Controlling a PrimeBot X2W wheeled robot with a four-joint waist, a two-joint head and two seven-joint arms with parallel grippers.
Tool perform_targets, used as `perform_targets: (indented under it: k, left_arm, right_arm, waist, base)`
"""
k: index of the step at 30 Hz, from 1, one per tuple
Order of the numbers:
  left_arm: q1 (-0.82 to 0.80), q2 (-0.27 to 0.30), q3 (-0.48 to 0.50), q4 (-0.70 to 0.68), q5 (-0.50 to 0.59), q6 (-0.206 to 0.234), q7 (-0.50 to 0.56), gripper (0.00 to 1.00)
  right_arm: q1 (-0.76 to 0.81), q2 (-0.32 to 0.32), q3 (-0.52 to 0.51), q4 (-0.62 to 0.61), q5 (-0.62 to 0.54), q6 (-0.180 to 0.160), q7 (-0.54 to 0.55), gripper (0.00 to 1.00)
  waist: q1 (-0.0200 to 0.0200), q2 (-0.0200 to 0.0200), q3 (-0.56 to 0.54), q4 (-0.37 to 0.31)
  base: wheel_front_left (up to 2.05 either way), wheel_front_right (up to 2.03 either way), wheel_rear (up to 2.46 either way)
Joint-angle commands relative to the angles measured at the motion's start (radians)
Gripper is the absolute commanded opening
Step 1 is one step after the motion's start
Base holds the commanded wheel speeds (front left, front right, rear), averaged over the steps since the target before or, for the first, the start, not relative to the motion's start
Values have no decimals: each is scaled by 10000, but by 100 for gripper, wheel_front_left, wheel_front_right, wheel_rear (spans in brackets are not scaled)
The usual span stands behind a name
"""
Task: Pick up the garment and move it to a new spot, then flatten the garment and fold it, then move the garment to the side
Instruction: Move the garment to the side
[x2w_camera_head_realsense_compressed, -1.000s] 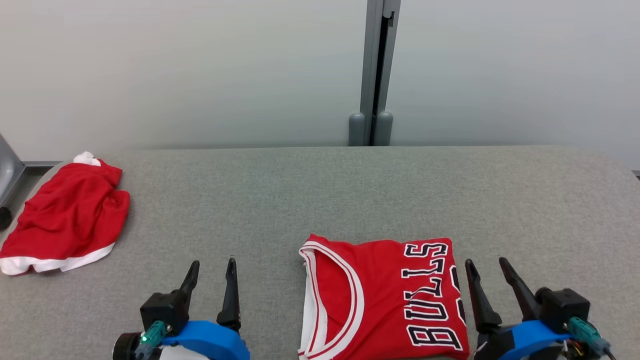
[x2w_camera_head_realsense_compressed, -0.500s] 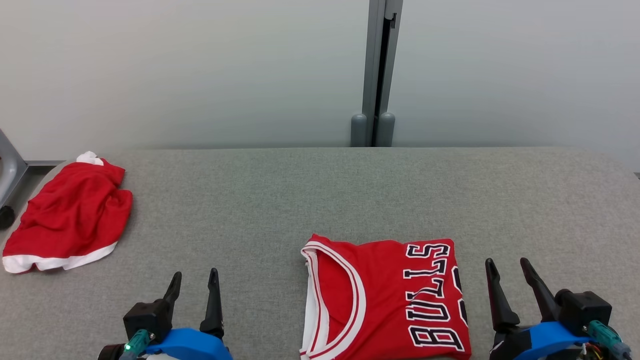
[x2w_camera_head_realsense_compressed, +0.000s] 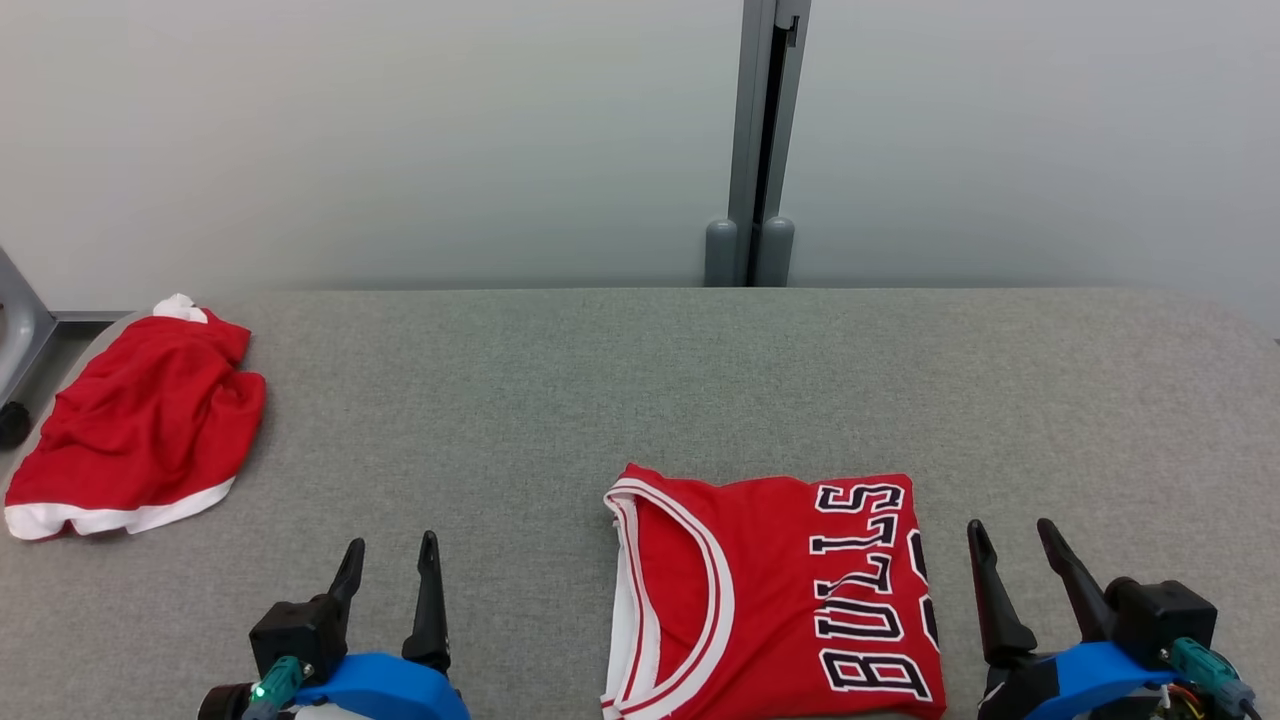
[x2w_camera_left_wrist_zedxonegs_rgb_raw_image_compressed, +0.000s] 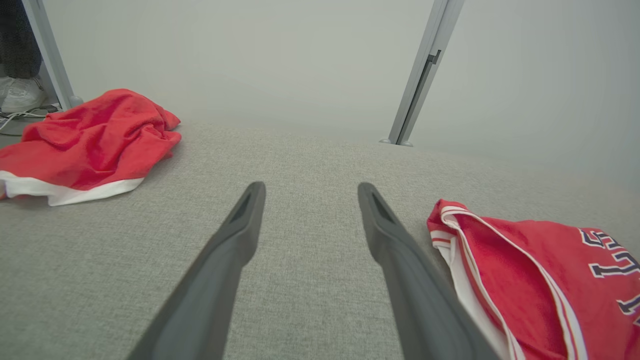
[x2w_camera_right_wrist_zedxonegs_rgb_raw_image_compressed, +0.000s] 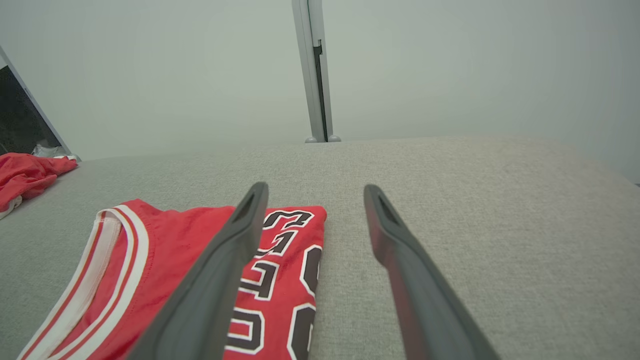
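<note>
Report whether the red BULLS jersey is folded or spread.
Folded: the red BULLS jersey lies as a compact rectangle on the grey fabric table, its print cut off at one edge.

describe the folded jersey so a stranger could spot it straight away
On the grey fabric table, look at the near edge, right of centre. The folded jersey lies there, a neat red rectangle with BULLS lettering, unlike the crumpled red garment at the far left.

The right gripper (x2w_camera_right_wrist_zedxonegs_rgb_raw_image_compressed: 315, 189) has its two long dark fingers spread and empty above a grey fabric-covered bench (x2w_camera_right_wrist_zedxonegs_rgb_raw_image_compressed: 475, 200). A folded red jersey with white trim and black lettering (x2w_camera_right_wrist_zedxonegs_rgb_raw_image_compressed: 165, 250) lies near the near edge, partly behind one finger. A crumpled red cloth (x2w_camera_right_wrist_zedxonegs_rgb_raw_image_compressed: 25, 177) sits at the left edge.
</note>
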Motion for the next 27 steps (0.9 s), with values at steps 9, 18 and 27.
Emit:
perform_targets:
  k: [9, 18, 27]
  left_arm:
    - [-133, -73, 91, 41, 138, -22, -44, 100]
    - [-367, -134, 96, -78, 274, 7, -44, 100]
    - [-593, -238, 306, -273, 449, -3, -44, 100]
  right_arm:
    - [-230, -26, -115, 164, -403, 2, 514, 100]
    - [-761, -28, -589, 669, -1057, 2, 2828, 100]
    - [-1418, -25, -749, 1322, -549, 2, 4233, 100]
  waist:
    - [-1, -2, 114, 50]
    - [-1, -2, 520, 341]
    - [-1, -2, 1262, 839]
  base:
    - [0, 0, 0]
    - [0, 0, 0]
    - [0, 0, 0]
